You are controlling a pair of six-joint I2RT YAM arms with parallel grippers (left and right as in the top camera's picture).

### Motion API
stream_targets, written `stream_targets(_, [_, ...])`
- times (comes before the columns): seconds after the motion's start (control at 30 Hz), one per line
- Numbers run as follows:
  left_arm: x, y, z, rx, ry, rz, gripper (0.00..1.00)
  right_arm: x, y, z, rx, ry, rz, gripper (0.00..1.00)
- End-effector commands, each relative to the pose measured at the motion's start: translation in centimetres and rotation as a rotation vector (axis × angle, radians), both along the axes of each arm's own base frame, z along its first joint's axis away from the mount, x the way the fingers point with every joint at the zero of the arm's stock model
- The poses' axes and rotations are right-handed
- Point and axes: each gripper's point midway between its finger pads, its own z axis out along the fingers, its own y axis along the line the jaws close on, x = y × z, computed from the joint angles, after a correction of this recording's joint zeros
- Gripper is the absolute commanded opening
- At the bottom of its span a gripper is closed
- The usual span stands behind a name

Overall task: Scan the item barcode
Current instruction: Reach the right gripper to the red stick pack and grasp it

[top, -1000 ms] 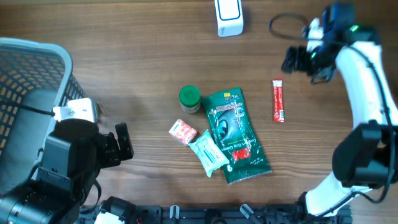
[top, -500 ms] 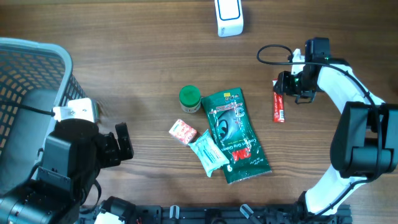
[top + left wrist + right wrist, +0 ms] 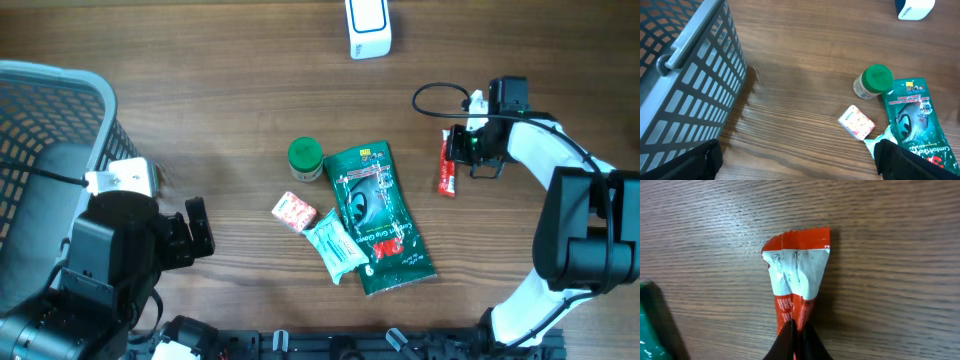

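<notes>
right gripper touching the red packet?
Touching. The right wrist view shows the right gripper closed on the red packet, pinching its near end.

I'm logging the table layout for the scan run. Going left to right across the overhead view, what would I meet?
From the left: plastic basket → green-lidded jar → green pouch → red stick packet.

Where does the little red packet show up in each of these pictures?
Overhead: red packet right of centre, pinched by the right hand.
Left wrist: not in it.
Right wrist: mid-picture, lower end pinched.
Shared landmark: green pouch, left of the packet overhead, lower left edge in right wrist, lower right in left wrist.
</notes>
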Motion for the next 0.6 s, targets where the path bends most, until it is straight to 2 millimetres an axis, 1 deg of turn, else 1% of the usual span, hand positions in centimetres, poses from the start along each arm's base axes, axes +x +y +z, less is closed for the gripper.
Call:
stream_targets(0.0, [0.0,0.0,0.0,-0.01,0.0,0.008,1.0,-1.6,0.7,-1.5,0.056,0.1,-0.112,0.04])
stream_targets(0.1, [0.0,0.0,0.0,-0.01,0.0,0.008,1.0,-0.9,0.6,1.8,0.104,0.112,-0.301,0.04])
stream_targets(0.13, [0.0,0.0,0.0,-0.01,0.0,0.008,1.0,-0.7,0.6,3.6,0.118,0.091,-0.342,0.04])
stream_targets(0.17, [0.0,0.0,0.0,-0.01,0.0,0.008,1.0,-0.5,0.6,5.8,0.137,0.053,-0.385,0.04])
stream_targets(0.2, [0.0,0.0,0.0,-0.01,0.0,0.008,1.0,-0.5,0.4,7.3,0.144,0.027,-0.428,0.04])
stream_targets(0.23, [0.0,0.0,0.0,-0.01,0.0,0.008,1.0,-0.9,0.1,9.4,0.163,0.008,-0.518,0.04])
stream_targets(0.3, [0.0,0.0,0.0,-0.01,0.0,0.008,1.0,-2.5,0.0,12.2,0.225,0.031,-0.713,0.04])
stream_targets(0.33, [0.0,0.0,0.0,-0.01,0.0,0.008,1.0,-3.8,0.0,13.7,0.263,0.06,-0.83,0.04])
stream_targets(0.43, [0.0,0.0,0.0,-0.01,0.0,0.008,1.0,-7.3,-0.1,16.5,0.313,0.101,-1.121,0.04])
stream_targets(0.5, [0.0,0.0,0.0,-0.01,0.0,0.008,1.0,-8.5,0.8,17.9,0.341,0.087,-1.193,0.04])
stream_targets(0.57, [0.0,0.0,0.0,-0.01,0.0,0.008,1.0,-9.1,1.9,18.9,0.355,0.056,-1.213,0.04])
